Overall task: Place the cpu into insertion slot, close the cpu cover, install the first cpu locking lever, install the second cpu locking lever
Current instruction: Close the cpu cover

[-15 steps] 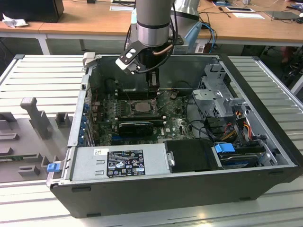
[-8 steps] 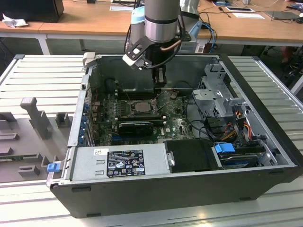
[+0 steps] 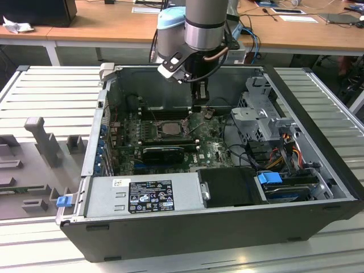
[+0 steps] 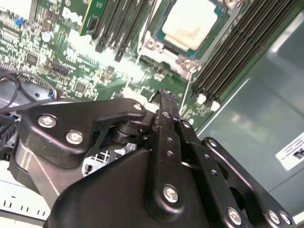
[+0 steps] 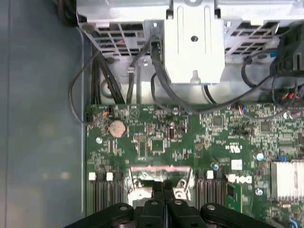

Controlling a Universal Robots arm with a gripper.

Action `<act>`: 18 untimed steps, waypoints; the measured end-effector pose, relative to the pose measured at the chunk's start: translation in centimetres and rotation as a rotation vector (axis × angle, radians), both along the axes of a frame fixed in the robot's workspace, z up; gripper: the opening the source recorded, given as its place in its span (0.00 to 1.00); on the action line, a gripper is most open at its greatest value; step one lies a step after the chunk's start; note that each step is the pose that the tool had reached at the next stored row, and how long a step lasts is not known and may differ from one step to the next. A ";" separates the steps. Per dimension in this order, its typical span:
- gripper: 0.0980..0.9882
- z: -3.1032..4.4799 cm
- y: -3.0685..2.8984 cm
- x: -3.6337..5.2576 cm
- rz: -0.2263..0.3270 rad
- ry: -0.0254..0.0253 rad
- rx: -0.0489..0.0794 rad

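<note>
In the exterior view, the black two-fingered gripper on the grey robot arm is hanging inside the open dark-grey metal computer case. It is sitting low over the green motherboard, just to the exterior view's right of the square socket.

In the second wrist view, the fingers are pressing flat against each other and carrying nothing. Beyond their tip, the small flat square cpu with its pale silver face is lying in the socket. The thin grey metal cpu cover is framing it, though I cannot tell whether that frame is fully down.

In the first wrist view, the closed fingertips are hovering directly over the socket's pale metal, between the dark memory slots.

Judging by its looks, the chip is weighing almost nothing. It is stiff but delicate underneath, so it is best held by its bare edges. The cover is looking like rigid sheet metal that swings on its hinge, and its free edge is offering the sensible place to push.
</note>
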State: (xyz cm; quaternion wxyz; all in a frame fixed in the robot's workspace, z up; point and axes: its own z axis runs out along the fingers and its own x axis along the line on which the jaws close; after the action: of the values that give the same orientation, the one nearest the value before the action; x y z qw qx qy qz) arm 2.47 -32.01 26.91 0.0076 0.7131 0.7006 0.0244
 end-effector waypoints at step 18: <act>0.01 -1.70 -0.01 3.55 0.005 0.0285 0.000</act>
State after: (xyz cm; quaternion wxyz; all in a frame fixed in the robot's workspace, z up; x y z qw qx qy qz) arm 6.02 -32.01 25.21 -0.0024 0.7116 0.7024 0.0142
